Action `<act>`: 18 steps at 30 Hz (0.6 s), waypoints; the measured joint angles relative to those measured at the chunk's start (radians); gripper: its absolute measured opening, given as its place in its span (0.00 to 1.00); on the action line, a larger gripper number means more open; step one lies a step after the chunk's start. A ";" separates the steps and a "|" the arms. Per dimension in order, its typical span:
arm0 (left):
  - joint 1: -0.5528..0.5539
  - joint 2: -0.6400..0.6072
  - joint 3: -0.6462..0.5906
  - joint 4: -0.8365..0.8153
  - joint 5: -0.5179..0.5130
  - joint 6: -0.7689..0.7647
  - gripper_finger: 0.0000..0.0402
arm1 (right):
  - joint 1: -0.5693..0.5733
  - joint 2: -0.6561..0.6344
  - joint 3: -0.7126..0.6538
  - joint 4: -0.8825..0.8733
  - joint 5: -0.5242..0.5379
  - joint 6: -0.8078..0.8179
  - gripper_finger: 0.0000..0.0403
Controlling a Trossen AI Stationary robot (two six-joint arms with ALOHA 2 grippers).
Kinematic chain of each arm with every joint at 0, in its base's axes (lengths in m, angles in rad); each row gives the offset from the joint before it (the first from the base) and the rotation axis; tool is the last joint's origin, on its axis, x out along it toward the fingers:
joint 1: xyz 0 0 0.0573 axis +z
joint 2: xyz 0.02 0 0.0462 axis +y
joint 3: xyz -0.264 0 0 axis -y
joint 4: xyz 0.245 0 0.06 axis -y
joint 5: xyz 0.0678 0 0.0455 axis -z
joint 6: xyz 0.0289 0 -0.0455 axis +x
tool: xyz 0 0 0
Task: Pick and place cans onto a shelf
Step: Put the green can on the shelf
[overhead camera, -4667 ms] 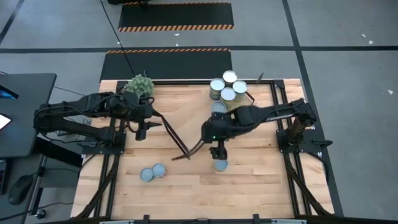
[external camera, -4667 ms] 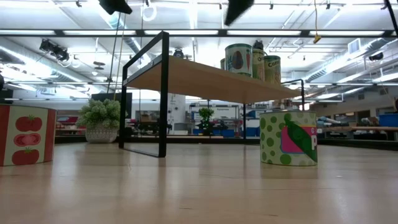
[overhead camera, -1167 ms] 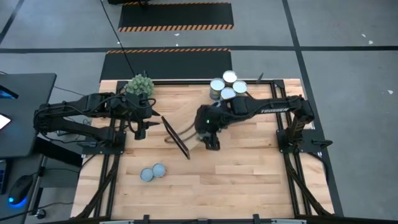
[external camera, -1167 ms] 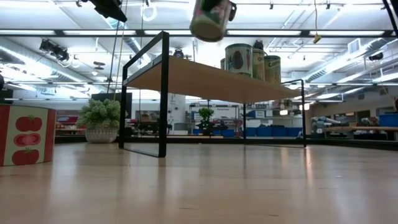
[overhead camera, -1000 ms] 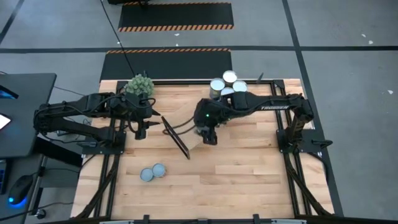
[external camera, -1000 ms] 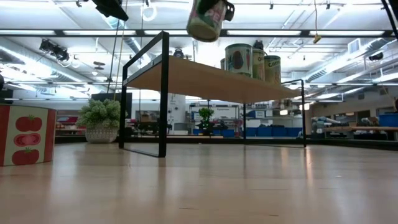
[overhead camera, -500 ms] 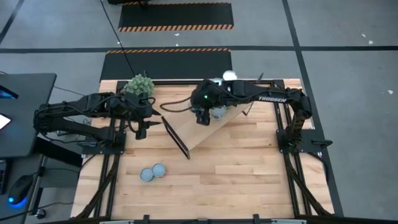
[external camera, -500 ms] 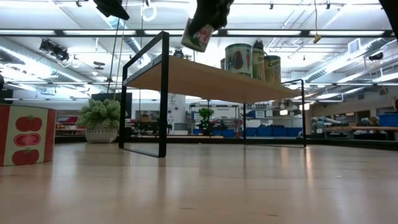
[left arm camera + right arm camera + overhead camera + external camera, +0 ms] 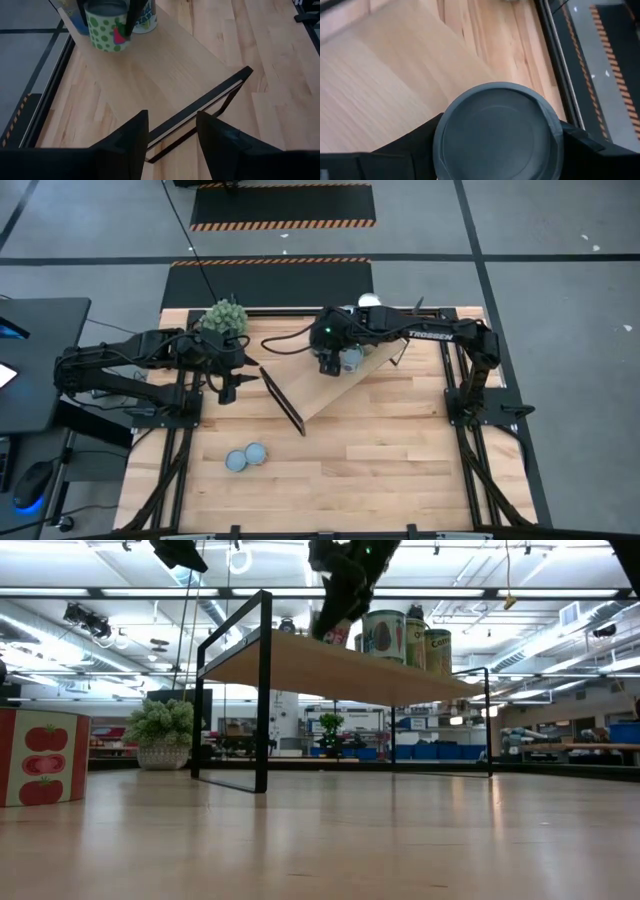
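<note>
Hidden and cut-off parts around the shelf (image 9: 330, 385)

From above, the right arm covers most of the cans (image 9: 352, 358) at the shelf's far end; only one white top (image 9: 369, 302) shows clear, so their count cannot be told. In the low view, the held can (image 9: 336, 633) is mostly masked by the right gripper (image 9: 335, 600), its label unreadable. The tomato can (image 9: 38, 757), well left of the shelf, is cut by the picture's edge. In the right wrist view the can's sides and the fingers (image 9: 405, 142) run off the frame.

Two matte black jointed arms, the right arm (image 9: 420, 338) bearing white lettering and a small green light, carry black cables and flat dark fingers (image 9: 131, 140).
</note>
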State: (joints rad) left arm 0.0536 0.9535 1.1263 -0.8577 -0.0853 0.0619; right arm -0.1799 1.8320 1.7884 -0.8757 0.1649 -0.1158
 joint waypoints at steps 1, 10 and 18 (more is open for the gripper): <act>0.000 0.000 0.000 0.000 0.000 0.000 0.43 | -0.004 0.000 -0.007 -0.003 0.000 0.000 0.73; 0.000 0.000 0.000 0.000 0.000 0.000 0.43 | -0.009 0.000 -0.020 0.000 0.010 -0.016 0.75; 0.000 0.000 0.000 0.000 0.000 0.000 0.43 | -0.025 0.000 -0.020 -0.008 0.005 -0.012 0.83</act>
State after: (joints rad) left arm 0.0538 0.9535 1.1263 -0.8581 -0.0851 0.0620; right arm -0.2048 1.8320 1.7679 -0.8834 0.1697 -0.1276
